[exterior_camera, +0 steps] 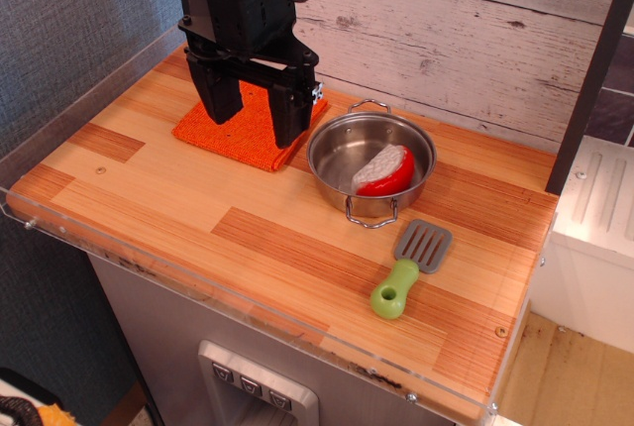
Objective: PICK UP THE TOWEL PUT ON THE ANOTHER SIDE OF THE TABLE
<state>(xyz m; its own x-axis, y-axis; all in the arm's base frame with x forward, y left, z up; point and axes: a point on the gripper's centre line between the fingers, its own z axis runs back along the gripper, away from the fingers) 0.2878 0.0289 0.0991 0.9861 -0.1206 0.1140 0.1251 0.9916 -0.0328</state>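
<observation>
A bright orange towel [241, 127], folded into a square with a coarse knitted weave, lies flat near the back left corner of the table [297, 248]. It looks soft, light and limp, likely to sag and unfold when lifted, so a pinch that gathers a fold near the middle or along a thick folded edge should hold it best; the rough knit ought to give good grip. Directly above it hangs the black gripper [254, 101], its two blocky fingers [220, 89] spread apart with the cloth showing between them; whether the tips touch the towel cannot be told. The table is a butcher-block top of pale and reddish-brown strips, smooth, with a clear acrylic rim [248, 297] along its edges. Just to the right of the towel sits a shiny round steel pan [337, 154] with two loop handles, holding a red and white rounded toy food piece [384, 170]. Nearer the front right lies a spatula [412, 266] with a grey slotted blade and a chunky green handle. Behind the table stands a whitewashed plank wall [446, 30].
</observation>
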